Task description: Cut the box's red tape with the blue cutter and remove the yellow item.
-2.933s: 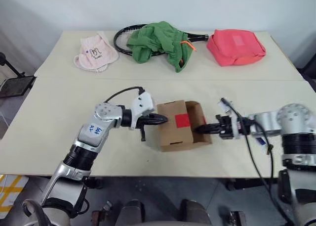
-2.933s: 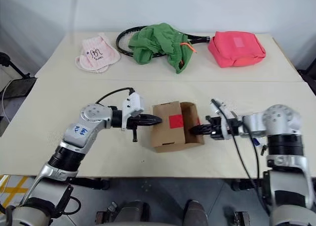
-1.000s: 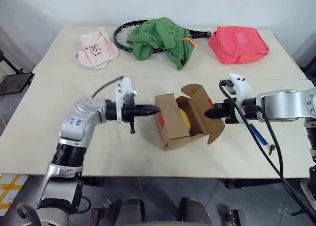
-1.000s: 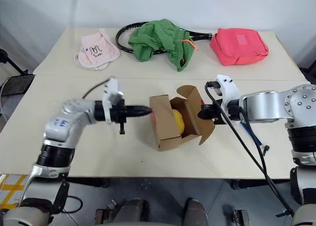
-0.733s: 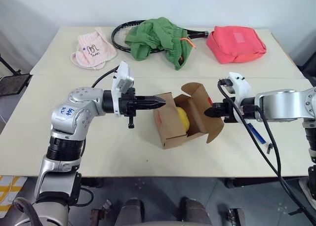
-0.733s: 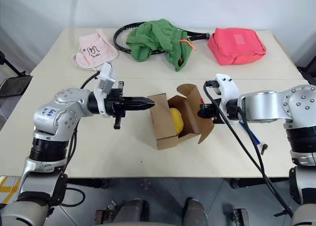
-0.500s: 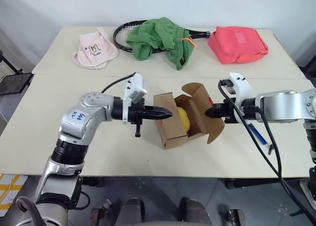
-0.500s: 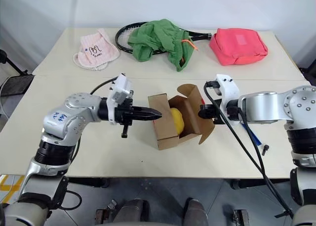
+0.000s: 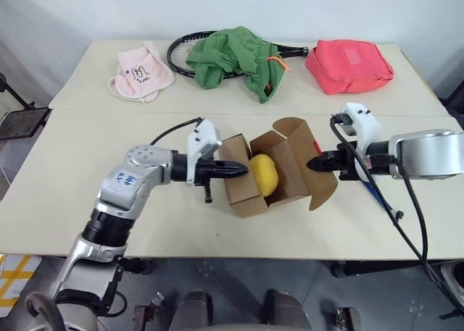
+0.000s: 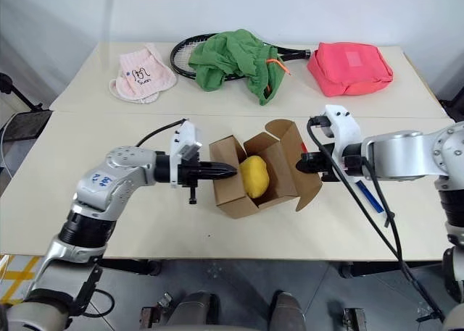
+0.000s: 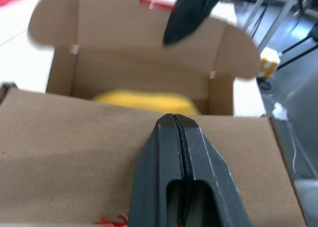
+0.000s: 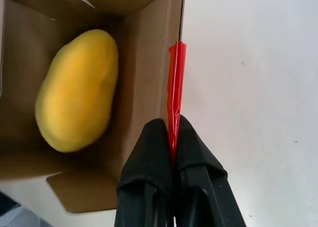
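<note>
The brown box (image 9: 245,193) lies open and tipped at the table's middle, its lid flap (image 9: 299,156) swung out to the right. The yellow item (image 9: 264,173) sits inside, plainly seen in the right wrist view (image 12: 77,90). My right gripper (image 9: 313,164) is shut on the lid flap's edge, where a strip of red tape (image 12: 176,83) runs between its fingers. My left gripper (image 9: 243,170) is shut, and its tip rests on the box's left panel (image 11: 74,142). The blue cutter (image 9: 371,195) lies on the table under my right arm.
Along the table's far side lie a pink cloth (image 9: 141,74), a black racket (image 9: 177,52) under a green garment (image 9: 232,56), and a pink-red bag (image 9: 348,64). A black cable (image 9: 395,215) hangs from my right arm towards the front edge.
The box has tipped further open, so the yellow item shows more. My left gripper rose, swung over and came down onto the box's left panel. The right gripper kept its grip on the flap.
</note>
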You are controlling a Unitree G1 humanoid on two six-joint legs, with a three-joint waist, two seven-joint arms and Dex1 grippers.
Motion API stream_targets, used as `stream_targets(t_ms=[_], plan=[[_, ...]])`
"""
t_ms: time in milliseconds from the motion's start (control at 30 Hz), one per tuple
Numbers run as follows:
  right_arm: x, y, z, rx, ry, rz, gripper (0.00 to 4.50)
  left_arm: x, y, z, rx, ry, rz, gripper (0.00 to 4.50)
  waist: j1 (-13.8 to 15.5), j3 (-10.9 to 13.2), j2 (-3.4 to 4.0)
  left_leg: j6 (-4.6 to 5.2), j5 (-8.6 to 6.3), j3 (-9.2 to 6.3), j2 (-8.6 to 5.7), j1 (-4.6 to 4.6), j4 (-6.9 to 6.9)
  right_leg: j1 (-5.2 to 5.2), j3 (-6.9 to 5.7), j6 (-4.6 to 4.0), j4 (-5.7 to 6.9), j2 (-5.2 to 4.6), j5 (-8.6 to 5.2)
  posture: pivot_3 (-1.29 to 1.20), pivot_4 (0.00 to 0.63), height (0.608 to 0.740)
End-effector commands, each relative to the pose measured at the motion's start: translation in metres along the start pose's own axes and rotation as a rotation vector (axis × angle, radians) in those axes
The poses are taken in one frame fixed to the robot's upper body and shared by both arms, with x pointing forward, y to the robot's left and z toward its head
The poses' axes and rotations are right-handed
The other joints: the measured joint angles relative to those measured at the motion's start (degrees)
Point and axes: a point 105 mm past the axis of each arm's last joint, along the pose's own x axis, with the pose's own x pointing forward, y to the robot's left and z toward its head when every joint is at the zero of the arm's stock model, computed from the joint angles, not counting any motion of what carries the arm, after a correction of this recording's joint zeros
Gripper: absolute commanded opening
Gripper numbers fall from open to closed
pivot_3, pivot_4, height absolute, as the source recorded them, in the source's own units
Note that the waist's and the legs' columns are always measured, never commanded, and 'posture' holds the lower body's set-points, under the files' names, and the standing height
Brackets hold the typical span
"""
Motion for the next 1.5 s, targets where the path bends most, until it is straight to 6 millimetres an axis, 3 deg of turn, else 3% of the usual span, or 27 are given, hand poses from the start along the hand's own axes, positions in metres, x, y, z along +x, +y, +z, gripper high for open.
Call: stream_targets(t_ms=[33, 300, 533, 733, 933, 1100, 1300, 1433, 1500], plan=[[-0.015, -0.004, 0.006, -0.028, -0.014, -0.033, 0.01, -0.019, 0.006, -0.044, -0.131, 0.138, 0.076, 0.00, 0.1, 0.0, 0.01, 0.02, -0.01, 0.00, 0.00, 0.01, 0.03, 0.04, 0.00, 0.00, -0.02, 0.00, 0.03, 0.00, 0.150, 0.740], [-0.010, -0.001, -0.005, -0.065, 0.023, -0.050, 0.01, -0.015, 0.004, -0.053, -0.161, 0.124, 0.108, 0.00, 1.0, 0.1, -0.10, 0.11, -0.05, 0.01, 0.00, -0.17, 0.10, -0.11, 0.02, 0.03, -0.11, 0.01, 0.17, 0.00, 0.150, 0.740], [-0.004, -0.008, -0.011, -0.056, 0.023, -0.123, 0.01, -0.008, 0.009, -0.039, -0.138, 0.046, 0.126, 0.00, 0.8, 0.1, -0.10, 0.09, -0.06, 0.16, 0.01, -0.14, 0.04, -0.14, -0.02, 0.04, -0.15, -0.01, 0.17, 0.00, 0.150, 0.740], [-0.006, -0.011, -0.010, -0.071, 0.010, -0.172, 0.01, -0.030, -0.011, -0.042, -0.168, 0.104, 0.018, 0.00, 0.0, 0.1, -0.10, 0.09, -0.06, 0.17, 0.03, -0.13, 0.03, -0.14, -0.02, 0.04, -0.15, -0.01, 0.18, 0.00, 0.150, 0.740], [-0.006, -0.013, -0.008, -0.066, 0.002, -0.190, 0.01, -0.051, -0.027, 0.013, -0.134, -0.062, -0.146, 0.00, -0.2, 0.1, -0.10, 0.09, -0.06, 0.19, 0.06, -0.13, 0.05, -0.17, -0.01, 0.03, -0.13, 0.00, 0.18, 0.00, 0.150, 0.740], [-0.006, -0.012, -0.006, -0.065, -0.003, -0.190, 0.01, -0.029, -0.023, 0.043, -0.068, -0.160, -0.132, 0.00, 0.0, 0.1, -0.10, 0.09, -0.06, 0.18, 0.05, -0.14, 0.11, -0.13, -0.01, 0.06, -0.14, -0.01, 0.21, 0.00, 0.150, 0.740], [-0.006, -0.011, -0.005, -0.073, -0.007, -0.192, 0.01, 0.011, -0.015, 0.023, -0.039, -0.097, -0.080, 0.00, -0.3, 0.1, -0.10, 0.09, -0.06, 0.23, 0.04, -0.11, 0.06, -0.14, -0.01, 0.06, -0.14, 0.00, 0.22, 0.00, 0.150, 0.740], [-0.006, -0.011, -0.004, -0.078, -0.011, -0.197, 0.01, 0.022, -0.016, 0.011, -0.052, -0.065, -0.074, 0.00, -0.2, 0.1, -0.10, 0.09, -0.06, 0.25, 0.05, -0.11, 0.06, -0.15, 0.00, 0.06, -0.14, -0.01, 0.22, 0.00, 0.150, 0.740], [-0.005, -0.010, -0.004, -0.079, -0.012, -0.196, 0.01, 0.026, -0.012, -0.005, -0.050, -0.002, -0.051, 0.00, -0.2, 0.1, -0.09, 0.09, -0.06, 0.25, 0.05, -0.11, 0.07, -0.15, 0.00, 0.06, -0.14, -0.01, 0.22, 0.00, 0.150, 0.740]])
